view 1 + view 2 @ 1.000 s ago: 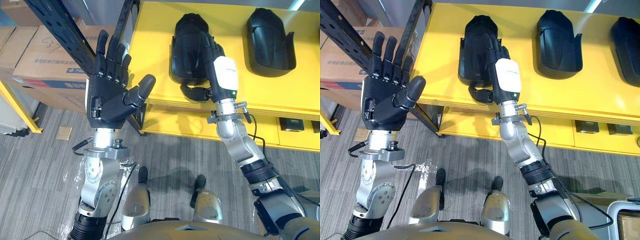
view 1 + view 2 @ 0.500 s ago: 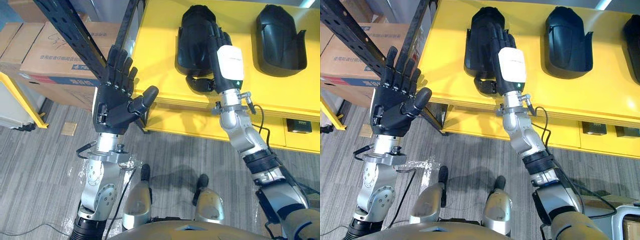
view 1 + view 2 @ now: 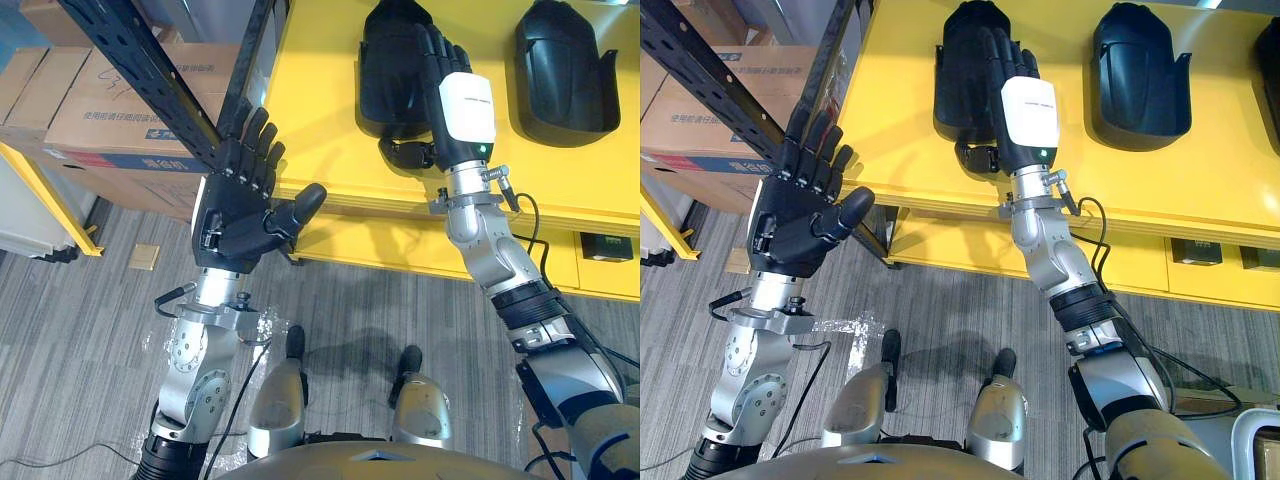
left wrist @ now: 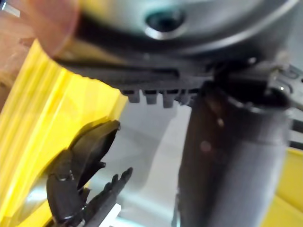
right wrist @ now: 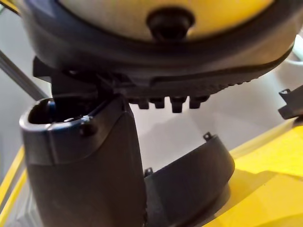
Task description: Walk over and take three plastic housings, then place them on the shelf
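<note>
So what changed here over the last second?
The view shifted, so the camera moved. The left robot hand tipped toward the edge of the yellow table, still open. The right robot hand stayed open just above the leftmost housing; nothing gripped or released.

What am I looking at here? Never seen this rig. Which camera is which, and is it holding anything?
It is a humanoid robot with two dark, fingered hands. The two wide pictures come from its head camera, looking down. The two close ones come from cameras on its wrists. Black plastic housings lie on the yellow table. The right hand hovers with straight fingers over the leftmost housing, which sits on the table, not lifted. The left hand is raised, open and empty, beside a black rack.
</note>
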You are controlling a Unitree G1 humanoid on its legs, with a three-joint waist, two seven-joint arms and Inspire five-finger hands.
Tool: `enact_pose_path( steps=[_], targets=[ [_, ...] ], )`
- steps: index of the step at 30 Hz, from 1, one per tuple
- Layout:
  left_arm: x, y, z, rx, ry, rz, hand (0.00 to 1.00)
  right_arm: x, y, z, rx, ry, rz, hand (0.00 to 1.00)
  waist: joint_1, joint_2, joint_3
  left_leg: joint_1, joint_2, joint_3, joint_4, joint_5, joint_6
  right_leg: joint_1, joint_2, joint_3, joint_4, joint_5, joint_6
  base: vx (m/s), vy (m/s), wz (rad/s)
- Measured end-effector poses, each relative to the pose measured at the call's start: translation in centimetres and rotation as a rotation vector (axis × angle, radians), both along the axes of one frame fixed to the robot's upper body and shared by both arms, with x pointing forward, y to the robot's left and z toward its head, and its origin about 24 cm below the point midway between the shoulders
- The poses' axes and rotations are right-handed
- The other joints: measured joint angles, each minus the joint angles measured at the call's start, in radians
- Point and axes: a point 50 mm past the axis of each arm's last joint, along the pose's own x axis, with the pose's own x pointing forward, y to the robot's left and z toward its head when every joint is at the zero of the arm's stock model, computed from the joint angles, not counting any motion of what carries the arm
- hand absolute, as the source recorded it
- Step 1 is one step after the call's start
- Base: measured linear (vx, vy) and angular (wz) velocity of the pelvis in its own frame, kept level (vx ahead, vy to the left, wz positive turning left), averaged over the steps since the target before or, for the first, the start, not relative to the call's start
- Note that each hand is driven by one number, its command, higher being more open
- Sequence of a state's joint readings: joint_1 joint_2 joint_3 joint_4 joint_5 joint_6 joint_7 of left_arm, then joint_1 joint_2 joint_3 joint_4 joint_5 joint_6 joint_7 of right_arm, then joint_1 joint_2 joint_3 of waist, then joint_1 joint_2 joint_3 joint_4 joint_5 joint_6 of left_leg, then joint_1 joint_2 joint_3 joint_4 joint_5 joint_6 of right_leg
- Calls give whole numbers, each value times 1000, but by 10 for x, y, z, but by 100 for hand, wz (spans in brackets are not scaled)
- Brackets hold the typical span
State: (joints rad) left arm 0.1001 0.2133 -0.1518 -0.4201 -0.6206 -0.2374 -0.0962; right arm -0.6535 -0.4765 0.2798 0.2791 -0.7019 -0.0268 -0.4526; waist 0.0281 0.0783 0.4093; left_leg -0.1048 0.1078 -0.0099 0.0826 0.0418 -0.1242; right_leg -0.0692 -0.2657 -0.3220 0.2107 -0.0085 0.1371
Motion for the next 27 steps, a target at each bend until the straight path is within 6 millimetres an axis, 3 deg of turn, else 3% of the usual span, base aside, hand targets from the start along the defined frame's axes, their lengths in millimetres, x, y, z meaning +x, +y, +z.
enact_pose_path(
  steps=[12,27],
  targets=[
    [4,-2,-4,5,21,-9,100,8,2,19,-41,-40,1,100,-3,17,28,-10,-2,-1,-1,8,-1,-18,-5,2,16,-1,-2,-14,-4,0],
    [4,-3,-4,6,19,-16,100,14,-1,23,-26,-36,-9,100,-4,17,28,-5,-7,-1,-24,29,1,-26,-10,1,21,0,-1,0,0,0]
  ],
)
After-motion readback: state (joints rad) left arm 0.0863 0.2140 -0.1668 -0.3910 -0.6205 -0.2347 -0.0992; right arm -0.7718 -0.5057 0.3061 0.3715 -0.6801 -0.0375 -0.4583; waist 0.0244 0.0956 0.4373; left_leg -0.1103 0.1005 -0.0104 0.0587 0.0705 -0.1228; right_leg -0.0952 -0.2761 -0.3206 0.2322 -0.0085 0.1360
